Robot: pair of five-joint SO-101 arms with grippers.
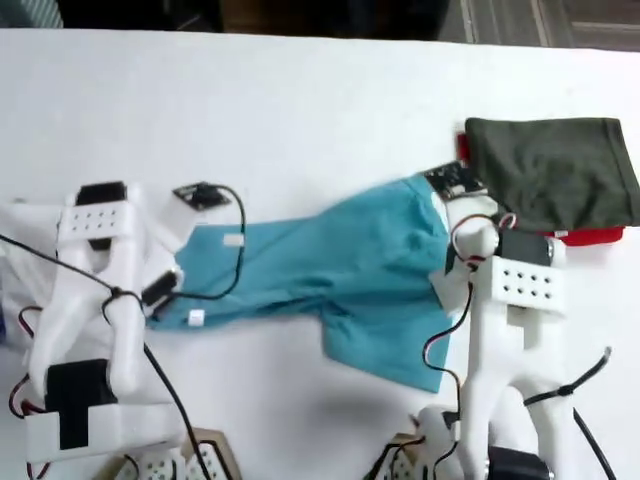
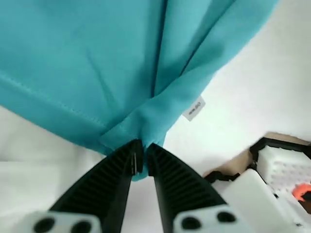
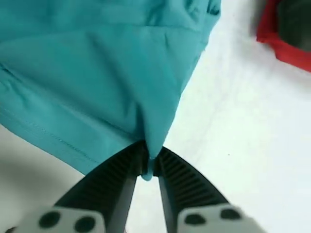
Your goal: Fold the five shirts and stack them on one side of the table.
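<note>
A teal shirt [image 1: 340,270] is stretched across the middle of the white table [image 1: 300,110], held between the two arms. My left gripper [image 2: 144,158] is shut on a bunched edge of the teal shirt [image 2: 97,63] at its left end, near a small white label [image 2: 194,108]. My right gripper [image 3: 148,162] is shut on a fold of the teal shirt [image 3: 97,73] at its right end. At the right side of the table lies a folded dark green shirt [image 1: 552,172] on top of a folded red shirt [image 1: 590,236].
A heap of white cloth [image 1: 20,260] lies at the table's left edge, beside the left arm. The arm bases [image 1: 180,460] stand along the front edge. The far half of the table is bare white surface.
</note>
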